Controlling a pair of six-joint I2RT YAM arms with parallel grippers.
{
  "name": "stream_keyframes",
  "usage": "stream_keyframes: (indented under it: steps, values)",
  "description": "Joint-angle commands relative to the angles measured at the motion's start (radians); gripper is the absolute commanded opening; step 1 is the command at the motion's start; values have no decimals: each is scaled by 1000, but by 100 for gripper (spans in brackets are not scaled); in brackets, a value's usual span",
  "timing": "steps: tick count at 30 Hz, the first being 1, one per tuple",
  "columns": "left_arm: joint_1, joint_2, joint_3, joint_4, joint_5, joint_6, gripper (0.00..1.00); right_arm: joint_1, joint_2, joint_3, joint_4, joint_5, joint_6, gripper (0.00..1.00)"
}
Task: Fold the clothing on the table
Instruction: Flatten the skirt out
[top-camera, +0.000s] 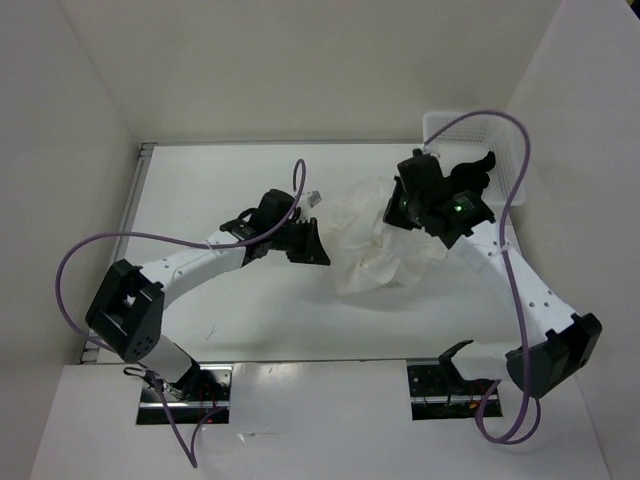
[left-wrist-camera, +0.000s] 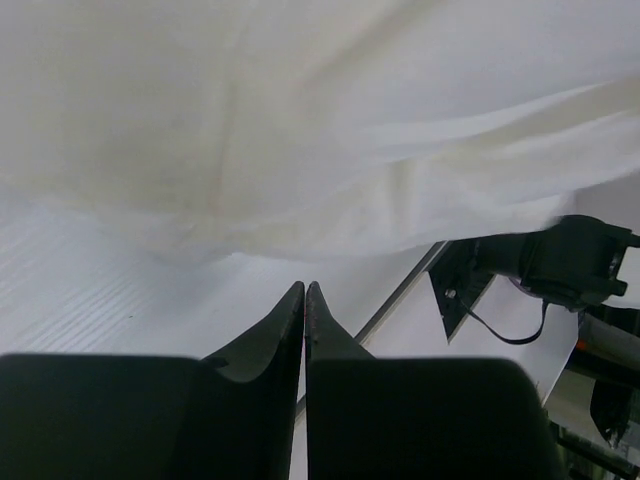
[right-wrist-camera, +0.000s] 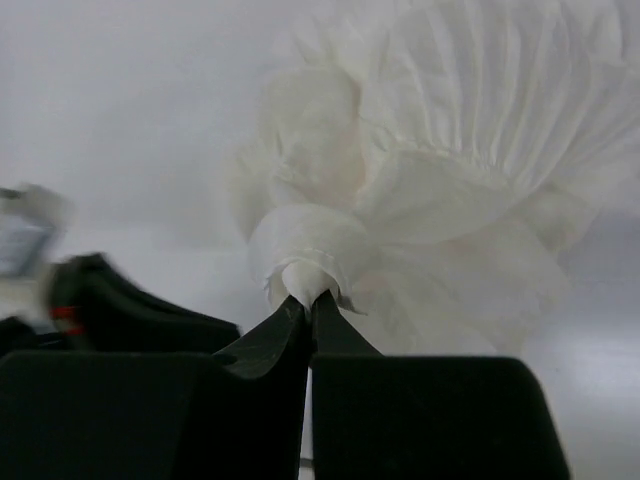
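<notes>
Top external view gives you the white pleated garment (top-camera: 385, 250) hanging bunched from the right tool over the counter (top-camera: 230, 180), right of centre, with an arm on each side of it. Bunched like this, it shows no clear long axis to fold along. In the right wrist view the right tool (right-wrist-camera: 308, 298) is clamped on a twisted wad of the fabric, and the pleats fan away beyond the tips. In the left wrist view the left tool (left-wrist-camera: 304, 290) has its tips pressed together on nothing. The garment's edge lies just ahead of them, and whether it touches them you cannot tell. So the cloth sits to the left tool's right, straight off its tips, and that arm probably has to part its tips and reach forward for a second corner.
</notes>
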Motion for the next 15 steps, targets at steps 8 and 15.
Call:
stream_keyframes:
  steps: [8,15]
  values:
    - [-5,-131,58,15,-18,-20,35,-7,-36,-304,-104,-15,135,45]
    - [-5,-141,27,54,-18,-11,56,-7,-93,-292,-73,-1,148,61]
